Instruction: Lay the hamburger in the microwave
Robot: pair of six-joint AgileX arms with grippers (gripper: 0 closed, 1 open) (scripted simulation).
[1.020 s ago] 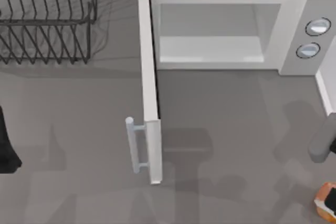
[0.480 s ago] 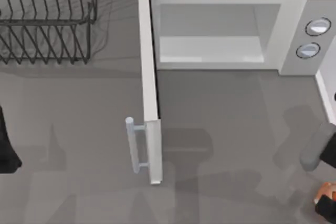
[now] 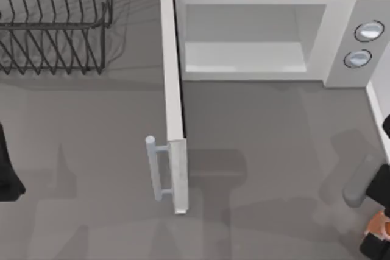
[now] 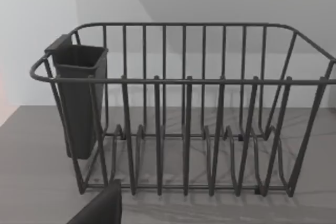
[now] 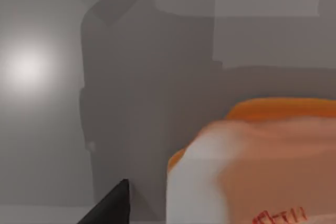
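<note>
Right gripper sits at the table's lower right corner, over the hamburger; whether its fingers grip cannot be told. In the right wrist view the hamburger appears orange-tan, rounded, with a white layer. The microwave stands at rear, door swung open, cavity pale grey. Left arm parked at left edge, facing the wire dish rack.
</note>
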